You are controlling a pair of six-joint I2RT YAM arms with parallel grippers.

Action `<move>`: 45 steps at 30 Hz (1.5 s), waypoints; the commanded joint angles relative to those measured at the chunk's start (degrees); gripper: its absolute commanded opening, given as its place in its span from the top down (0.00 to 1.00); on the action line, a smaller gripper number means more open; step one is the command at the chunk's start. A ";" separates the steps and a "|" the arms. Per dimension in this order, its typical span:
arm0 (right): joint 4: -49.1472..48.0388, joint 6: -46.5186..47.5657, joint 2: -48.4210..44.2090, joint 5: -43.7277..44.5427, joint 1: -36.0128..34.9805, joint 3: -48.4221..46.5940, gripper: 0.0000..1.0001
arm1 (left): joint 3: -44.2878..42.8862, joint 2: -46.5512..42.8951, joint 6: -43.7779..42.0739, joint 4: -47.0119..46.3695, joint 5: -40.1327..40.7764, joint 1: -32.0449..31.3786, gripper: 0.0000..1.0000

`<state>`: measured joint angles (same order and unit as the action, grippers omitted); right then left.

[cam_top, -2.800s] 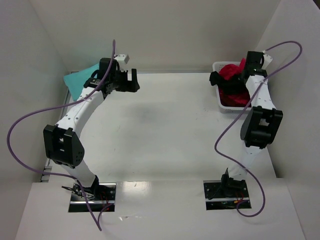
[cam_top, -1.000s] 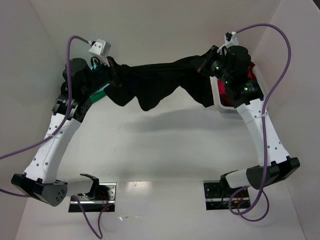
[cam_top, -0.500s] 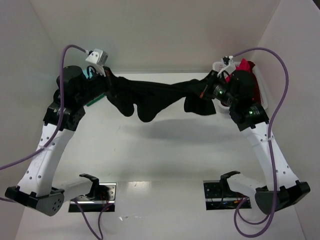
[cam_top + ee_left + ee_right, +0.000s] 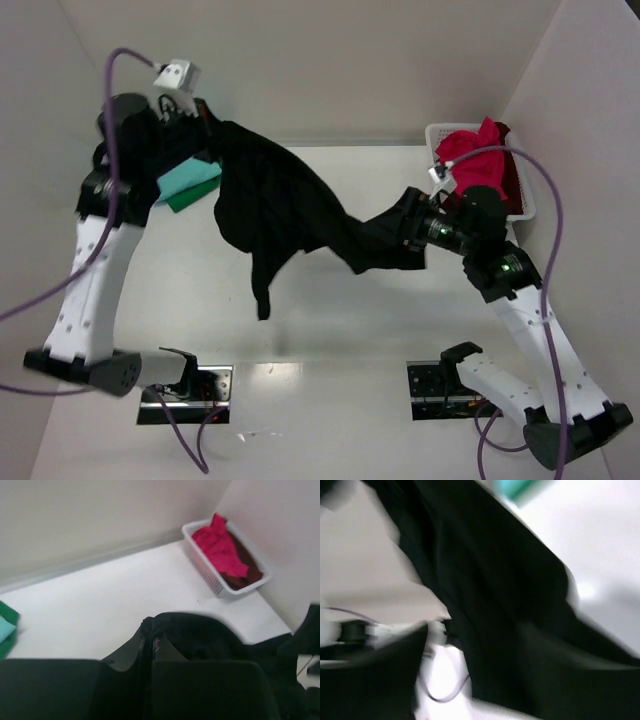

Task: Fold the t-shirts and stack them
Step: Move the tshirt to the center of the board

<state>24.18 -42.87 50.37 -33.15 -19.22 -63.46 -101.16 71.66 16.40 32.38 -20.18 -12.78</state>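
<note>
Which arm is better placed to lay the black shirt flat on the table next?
Probably left: the left gripper is shut on the black shirt, lifted high; the right gripper is opening.

The black t-shirt (image 4: 285,205) hangs like a curtain from the raised left gripper (image 4: 150,640) at far left down to the right gripper (image 4: 410,228) at mid right, barring the middle. The table (image 4: 340,320) is open near the arm bases and along the far wall. A teal t-shirt (image 4: 183,180) and a green t-shirt (image 4: 200,196) occupy the far left. The white basket (image 4: 436,140), heaped with a pink-red t-shirt (image 4: 468,150), fills the far right corner.
</note>
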 commanded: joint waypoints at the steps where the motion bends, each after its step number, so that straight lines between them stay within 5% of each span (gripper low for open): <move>1: 15.60 5.25 3.77 5.80 0.68 6.42 0.00 | -0.35 13.23 -1.20 -0.39 0.41 0.12 1.00; 8: 11.51 7.80 8.67 11.71 0.68 2.82 0.00 | 0.01 22.99 -4.71 1.45 -3.55 -1.02 0.91; 17: 7.81 11.14 14.66 18.54 0.06 1.68 0.00 | -2.19 24.76 -4.63 3.30 -1.17 -1.02 0.95; 28: 1.83 13.42 21.88 25.32 -0.55 -9.22 0.00 | -27.41 11.06 -6.21 16.04 -3.28 -1.02 1.00; 35: 1.74 15.19 23.54 32.96 -0.55 -13.88 0.00 | -25.15 1.38 -5.42 13.96 -22.31 -1.02 1.00; 45: 1.22 14.13 29.00 34.11 -0.55 -14.50 0.00 | -8.09 26.41 -4.28 5.95 -22.09 -0.33 1.00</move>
<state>27.57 -28.91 79.13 -1.19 -19.38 -76.51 -115.77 85.19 10.85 37.47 -40.84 -13.93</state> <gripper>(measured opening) 0.999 0.075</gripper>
